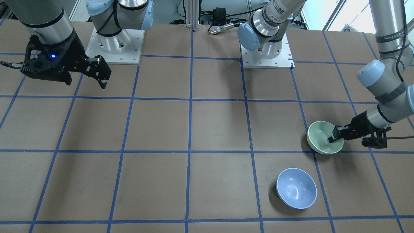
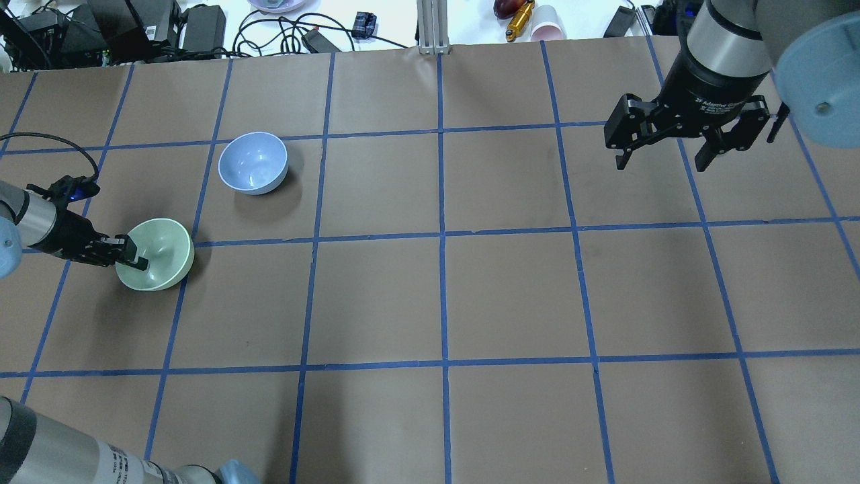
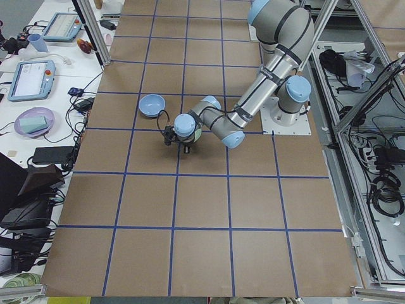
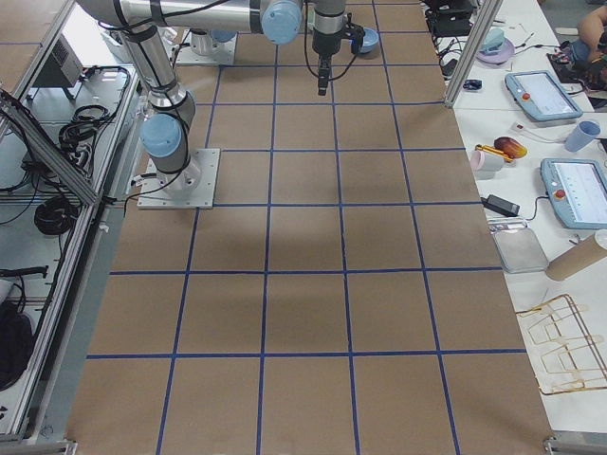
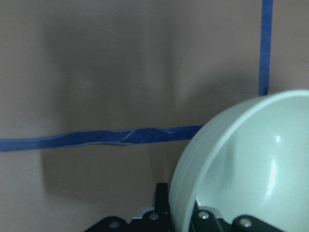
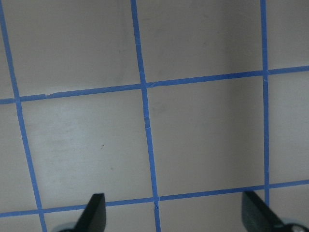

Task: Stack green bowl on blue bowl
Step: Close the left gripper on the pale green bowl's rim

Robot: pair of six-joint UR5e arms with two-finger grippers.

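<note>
The green bowl (image 1: 320, 136) (image 2: 161, 252) sits tilted on the brown table at my left side. My left gripper (image 1: 333, 137) (image 2: 134, 260) is shut on its rim, with one finger inside and one outside. The left wrist view shows the bowl (image 5: 251, 159) close up, with the gripper (image 5: 186, 218) clamped on the rim at the bottom edge. The blue bowl (image 1: 296, 188) (image 2: 253, 163) (image 3: 152, 105) stands upright and empty about one grid square beyond the green one. My right gripper (image 2: 665, 158) (image 1: 101, 75) (image 6: 176, 217) hangs open and empty above the table on the far right.
Blue tape lines mark a grid on the brown table (image 2: 443, 296). The two arm bases (image 1: 114, 45) (image 1: 266, 51) stand at the robot's edge. Cables, adapters and a cup (image 2: 547, 30) lie beyond the far edge.
</note>
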